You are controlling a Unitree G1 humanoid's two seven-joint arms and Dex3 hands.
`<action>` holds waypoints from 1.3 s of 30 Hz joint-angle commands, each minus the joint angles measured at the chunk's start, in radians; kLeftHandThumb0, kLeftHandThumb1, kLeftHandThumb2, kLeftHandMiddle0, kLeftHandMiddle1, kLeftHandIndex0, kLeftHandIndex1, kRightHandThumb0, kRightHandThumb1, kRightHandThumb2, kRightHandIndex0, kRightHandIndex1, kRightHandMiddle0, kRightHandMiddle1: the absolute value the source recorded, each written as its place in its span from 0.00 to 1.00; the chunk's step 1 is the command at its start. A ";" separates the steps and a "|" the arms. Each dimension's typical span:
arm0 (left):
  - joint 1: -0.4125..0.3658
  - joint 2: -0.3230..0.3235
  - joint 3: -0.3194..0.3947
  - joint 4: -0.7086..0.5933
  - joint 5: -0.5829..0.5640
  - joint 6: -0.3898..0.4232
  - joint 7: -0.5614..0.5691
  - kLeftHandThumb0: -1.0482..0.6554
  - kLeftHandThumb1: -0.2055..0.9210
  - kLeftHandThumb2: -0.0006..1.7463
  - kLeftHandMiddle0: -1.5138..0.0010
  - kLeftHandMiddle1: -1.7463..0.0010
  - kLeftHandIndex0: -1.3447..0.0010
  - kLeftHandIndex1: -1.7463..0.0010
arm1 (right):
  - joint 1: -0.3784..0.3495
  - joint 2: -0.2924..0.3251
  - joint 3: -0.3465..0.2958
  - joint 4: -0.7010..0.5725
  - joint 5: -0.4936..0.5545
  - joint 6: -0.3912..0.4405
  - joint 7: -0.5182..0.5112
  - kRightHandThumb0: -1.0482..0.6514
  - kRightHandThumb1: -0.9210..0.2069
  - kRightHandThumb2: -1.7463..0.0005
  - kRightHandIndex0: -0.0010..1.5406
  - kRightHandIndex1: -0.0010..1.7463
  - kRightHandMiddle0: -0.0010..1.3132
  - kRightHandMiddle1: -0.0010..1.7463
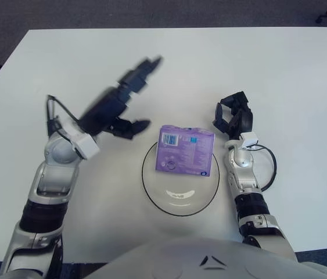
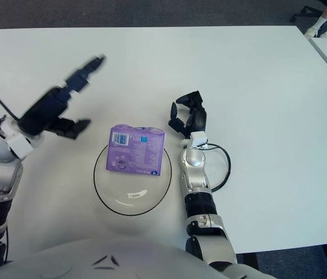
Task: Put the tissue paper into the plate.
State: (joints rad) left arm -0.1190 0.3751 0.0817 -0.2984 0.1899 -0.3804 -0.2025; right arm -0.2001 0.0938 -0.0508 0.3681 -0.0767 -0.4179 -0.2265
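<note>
Since the purple tissue pack (image 1: 186, 151) already lies in the clear glass plate (image 1: 151, 189), you have little left to do here. It covers the plate's upper half, from about ten o'clock round to two, its barcode label facing up, and its far edge sits over or just past the rim at twelve o'clock. Whether it overhangs there, you cannot tell for sure.

Your left hand (image 1: 119, 102) is off the pack, raised over the white table (image 1: 279, 75) at about ten o'clock from the plate, well apart from it. Its fingers are stretched out and hold nothing. Your right hand (image 1: 233, 116) shows just beside the plate at about two o'clock, close to the pack's right edge; its fingers look loosely curled around nothing.

Judging by its look, the pack is light and soft: tissues in a thin plastic wrap that will dent under pressure and may slide on the smooth glass. If you want it more central, take it across its two long sides, near the middle, with a gentle pinch. Avoid pushing on one corner, for it would likely pivot, and a hard shove could skate the plate across the table.
</note>
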 commanded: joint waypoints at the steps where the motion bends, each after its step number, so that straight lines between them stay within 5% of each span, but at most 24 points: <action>1: 0.046 -0.220 0.020 0.111 0.075 -0.094 0.287 0.27 1.00 0.59 0.95 0.62 1.00 0.51 | 0.180 0.001 0.008 0.117 -0.007 0.138 0.011 0.39 0.26 0.47 0.40 0.78 0.28 1.00; 7: 0.072 -0.341 0.041 0.163 0.039 -0.029 0.408 0.35 1.00 0.62 0.90 0.42 0.98 0.14 | 0.181 -0.003 0.011 0.115 -0.014 0.137 0.009 0.39 0.26 0.47 0.40 0.78 0.28 1.00; 10: 0.069 -0.374 0.053 0.183 0.033 -0.023 0.449 0.39 1.00 0.41 0.82 0.38 0.90 0.05 | 0.179 -0.003 0.010 0.117 -0.016 0.134 0.008 0.39 0.26 0.47 0.40 0.78 0.28 1.00; 13: 0.064 -0.407 0.076 0.213 0.017 0.003 0.491 0.40 0.99 0.35 0.76 0.34 0.86 0.01 | 0.177 -0.003 0.010 0.116 -0.012 0.139 0.010 0.39 0.26 0.47 0.40 0.78 0.29 1.00; 22: 0.058 -0.427 0.102 0.300 0.043 0.015 0.575 0.40 0.91 0.39 0.64 0.25 0.81 0.00 | 0.180 0.000 0.017 0.097 -0.013 0.159 0.013 0.39 0.26 0.47 0.40 0.78 0.28 1.00; 39: 0.070 -0.369 0.076 0.486 -0.005 -0.005 0.498 0.40 0.91 0.39 0.65 0.21 0.81 0.00 | 0.190 -0.002 0.021 0.088 -0.003 0.132 0.042 0.39 0.26 0.46 0.41 0.79 0.29 1.00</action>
State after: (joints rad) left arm -0.0718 -0.0211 0.1660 0.1456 0.2031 -0.3577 0.3255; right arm -0.1816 0.0869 -0.0299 0.3383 -0.0908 -0.3827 -0.1957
